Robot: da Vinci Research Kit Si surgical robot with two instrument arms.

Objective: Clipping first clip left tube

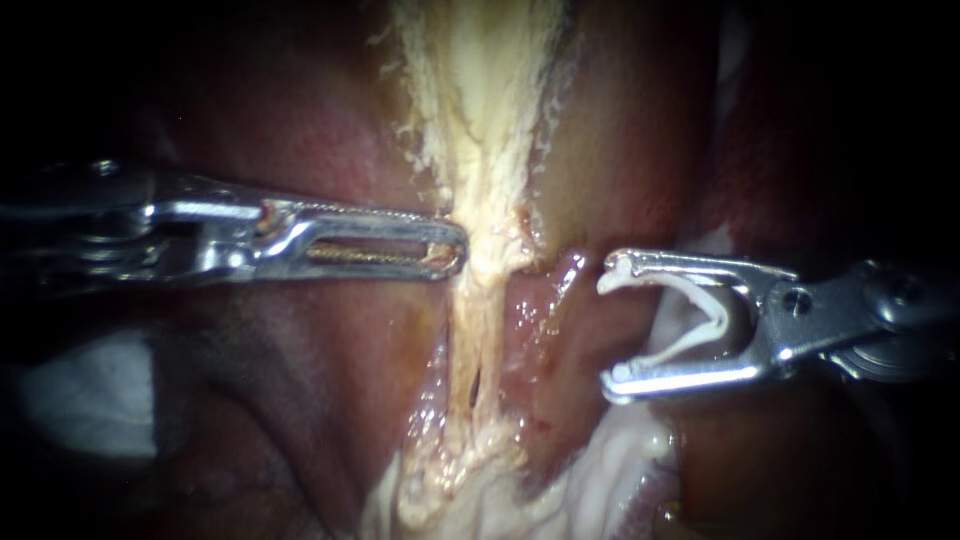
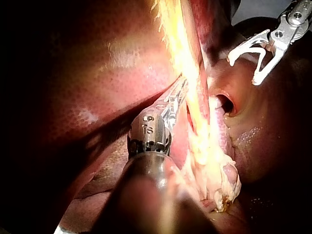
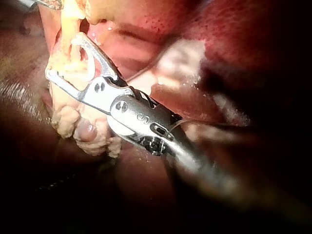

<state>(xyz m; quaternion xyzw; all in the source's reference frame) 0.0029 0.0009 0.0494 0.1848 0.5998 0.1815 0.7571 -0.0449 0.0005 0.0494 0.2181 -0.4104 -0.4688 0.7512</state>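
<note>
The right instrument [image 1: 608, 328] has its 2 jaws spread wide. A white clip [image 1: 712, 312] sits open between them, 1 leg lying along each jaw, so it is held from both sides. Its mouth faces the tube [image 1: 478, 325] but stops short of it, and a strip of wet red tissue [image 1: 545, 300] shows between the jaw tips and the tube.

The tube is the thin pale stalk in the middle. It runs down from a broad yellowish band [image 1: 480, 110] to a lumpy pale mass [image 1: 450, 470] below. Lower down a dark slit splits the stalk into 2 strands, and I cannot say which of them is the left tube.

The left instrument [image 1: 455, 250] lies level on the left side of the stalk. Its slotted jaws are pressed together, the tips nipping the edge of the yellowish band just where it narrows.

In the right wrist view the clip's open end sits close against the pale tissue; whether it touches, I cannot tell.
</note>
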